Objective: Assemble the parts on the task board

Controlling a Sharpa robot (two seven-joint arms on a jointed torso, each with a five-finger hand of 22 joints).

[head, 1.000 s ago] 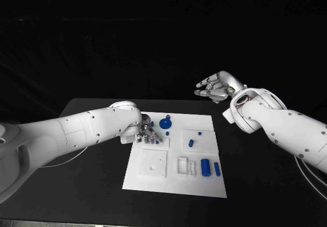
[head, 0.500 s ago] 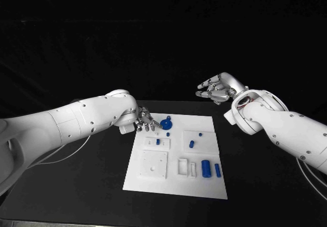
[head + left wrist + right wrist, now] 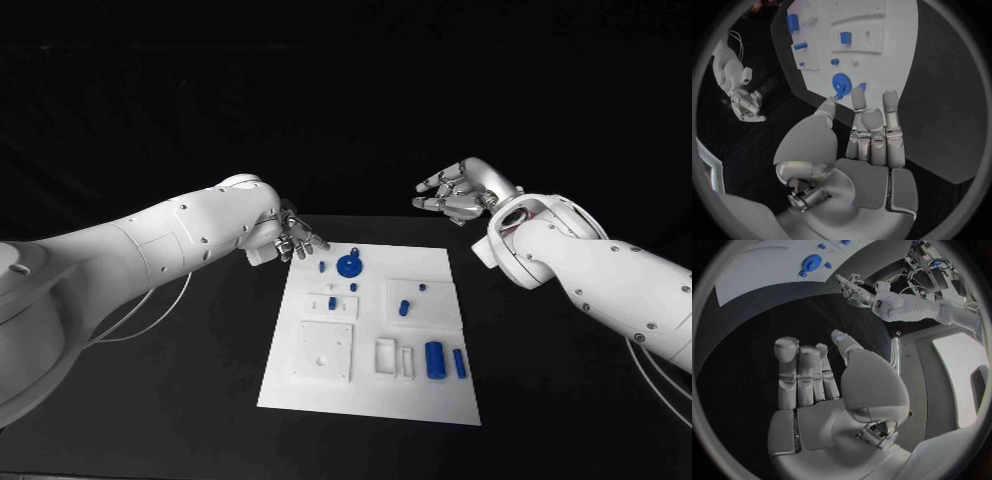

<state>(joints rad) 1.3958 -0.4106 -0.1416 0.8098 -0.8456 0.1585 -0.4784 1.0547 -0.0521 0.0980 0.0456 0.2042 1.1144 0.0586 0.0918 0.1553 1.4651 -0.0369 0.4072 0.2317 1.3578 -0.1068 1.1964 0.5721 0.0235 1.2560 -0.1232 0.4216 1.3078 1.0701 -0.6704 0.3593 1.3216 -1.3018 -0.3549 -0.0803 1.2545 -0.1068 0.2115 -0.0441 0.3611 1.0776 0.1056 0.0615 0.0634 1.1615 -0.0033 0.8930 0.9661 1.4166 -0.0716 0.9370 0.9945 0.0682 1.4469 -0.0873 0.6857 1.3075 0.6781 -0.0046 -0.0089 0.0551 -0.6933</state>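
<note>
1. Our left hand [image 3: 296, 240] has moved sideways over the task board [image 3: 433, 390] within 1 second and now hovers at its far left corner, fingers loosely spread, holding nothing.
2. Our right hand [image 3: 459, 190] stays raised beyond the far right corner, spread and empty.
3. The round blue part [image 3: 349, 266] lies near the far edge; a small blue part [image 3: 332, 302] stands where we were, so that placement seems done.
</note>
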